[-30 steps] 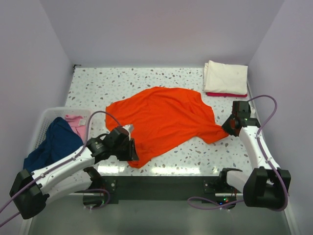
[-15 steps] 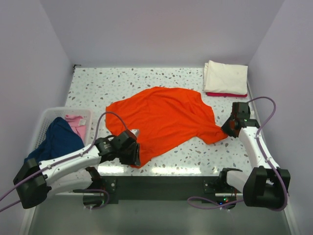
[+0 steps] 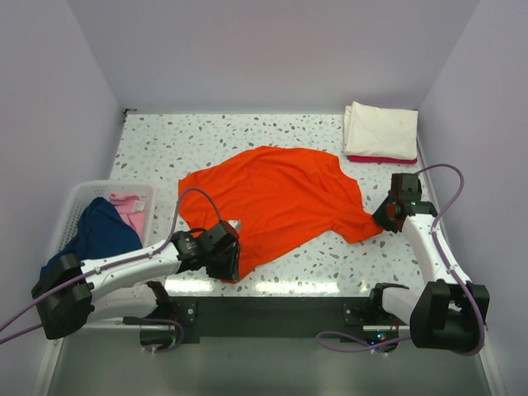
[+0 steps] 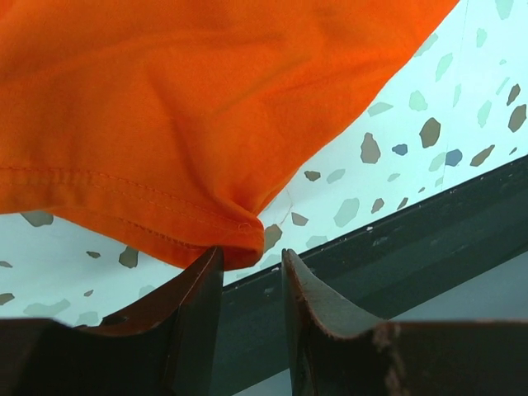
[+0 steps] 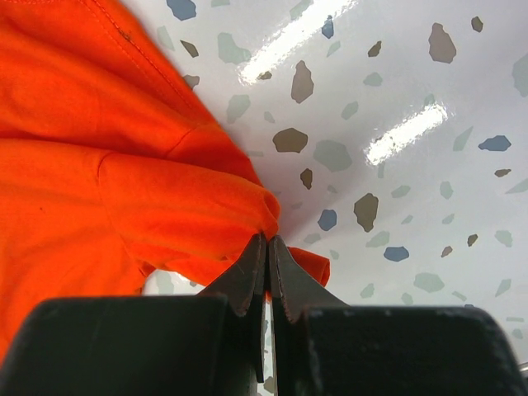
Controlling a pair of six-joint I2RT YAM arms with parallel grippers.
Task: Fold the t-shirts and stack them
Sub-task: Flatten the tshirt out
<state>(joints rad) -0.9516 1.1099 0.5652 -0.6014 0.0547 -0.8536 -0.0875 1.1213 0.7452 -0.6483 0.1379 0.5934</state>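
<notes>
Pale lilac walls [image 3: 247,58] close in a speckled white bench [image 3: 165,148], where an orange t-shirt [image 3: 280,198] lies spread out and creased across the middle.

The left gripper [image 4: 252,257] sits low at the shirt's near left hem corner, close to the bench's front edge. Its jaws stand a narrow way apart. The stitched corner of the hem rests right at the tip of one of its fingers [image 4: 198,289] and over the mouth of the gap, not clamped.

The right gripper [image 5: 267,239] is closed tight at the shirt's right side, with a bunched fold of orange cloth pinched between its tips just above the bench.

At the far right corner a folded cream t-shirt [image 3: 381,130] lies on a folded red t-shirt [image 3: 367,159]. A white basket [image 3: 82,194] at the left holds a navy t-shirt [image 3: 95,239] and a pink t-shirt [image 3: 130,210].
</notes>
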